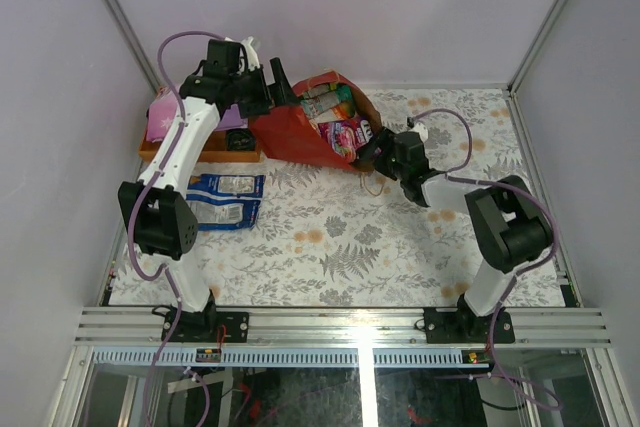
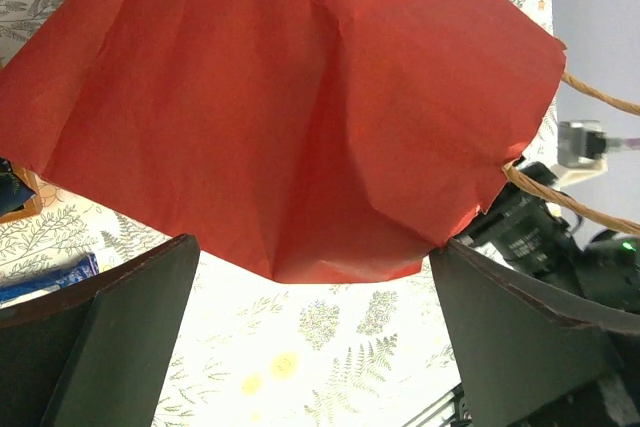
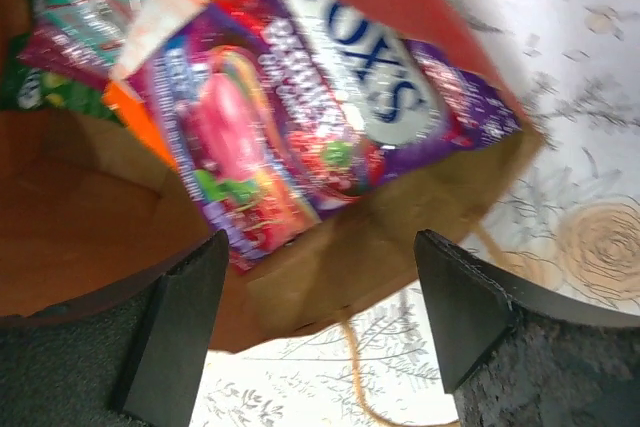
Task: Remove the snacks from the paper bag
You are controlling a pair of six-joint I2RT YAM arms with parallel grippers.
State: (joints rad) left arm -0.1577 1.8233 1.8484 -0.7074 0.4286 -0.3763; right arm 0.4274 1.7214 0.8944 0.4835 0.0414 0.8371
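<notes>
The red paper bag [image 1: 295, 132] lies on its side at the back of the table, its mouth facing right. Inside the mouth show a purple-magenta packet [image 1: 345, 134] and green and teal packets [image 1: 330, 104]. Two blue-and-white packets [image 1: 226, 199] lie on the table to the left. My left gripper [image 1: 283, 85] is open at the bag's back end; in the left wrist view the red paper [image 2: 300, 117] hangs just beyond its fingertips [image 2: 140, 317]. My right gripper [image 1: 370, 152] is open at the bag's mouth. The right wrist view shows the purple-magenta packet [image 3: 320, 107] on the brown inner wall [image 3: 380, 247], ahead of the jaws.
A brown wooden tray [image 1: 195, 152] with a folded purple cloth [image 1: 163, 119] stands at the back left, beside the bag. A thin loop handle [image 3: 352, 377] trails onto the fern-print tablecloth [image 1: 340, 237]. Walls close in the back and both sides.
</notes>
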